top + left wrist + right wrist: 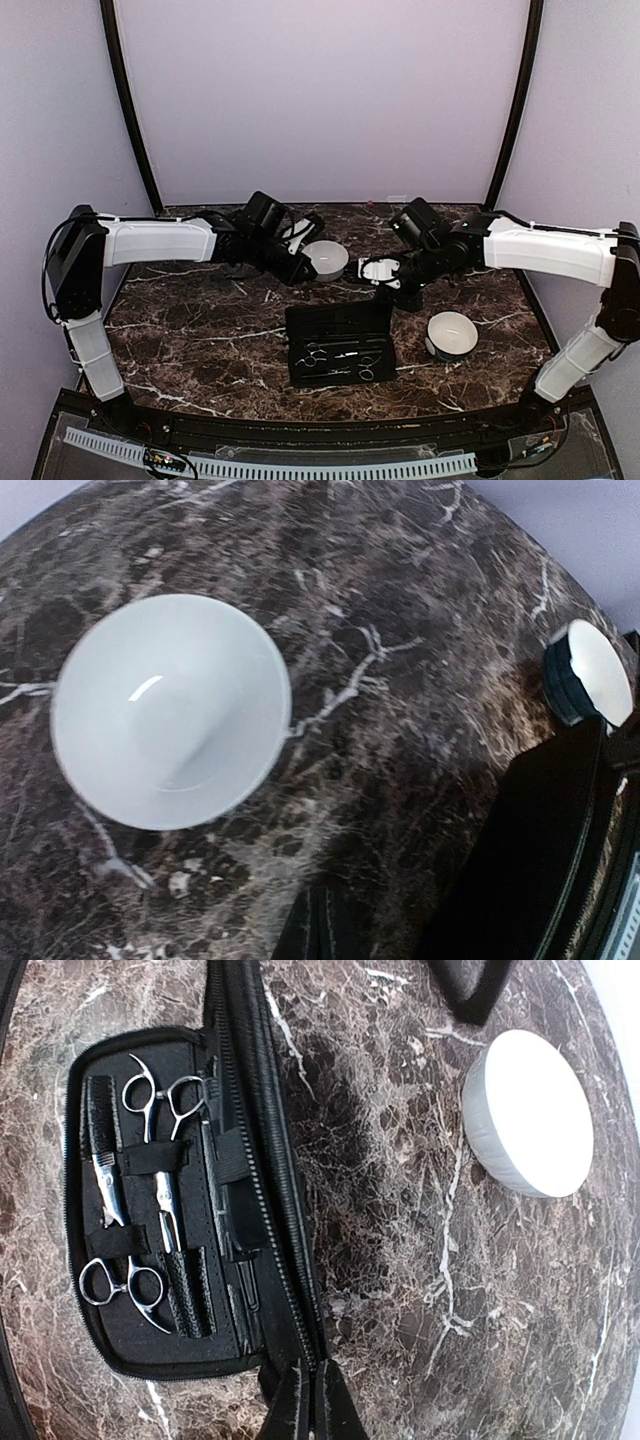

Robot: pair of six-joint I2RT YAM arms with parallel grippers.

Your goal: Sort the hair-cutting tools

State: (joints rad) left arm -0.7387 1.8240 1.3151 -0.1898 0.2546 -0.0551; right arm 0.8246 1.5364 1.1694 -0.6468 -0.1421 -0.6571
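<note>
**Two-Arm Station: Current State**

Two pairs of silver scissors are strapped inside the open black case (335, 322), which is laid flat on the marble table (200, 330) in front of the arm bases. In the right wrist view, the upper pair (163, 1195) is set with its rings toward the top of the picture. The lower pair (112, 1200) is turned the opposite way. The slim black sticks (215, 1190) are held just beside the scissors, next to the zip spine of the case.

The right gripper (405, 295) is held at the far edge of the case. Its fingers (290, 1410) are pinching the edge of the case's raised lid. The left gripper (300, 268) is positioned just beside the far white bowl (325, 258). Its fingers (305, 930) are seen closed and empty. A second white bowl (452, 333) is placed to the right of the case, near it but apart from it.
</note>
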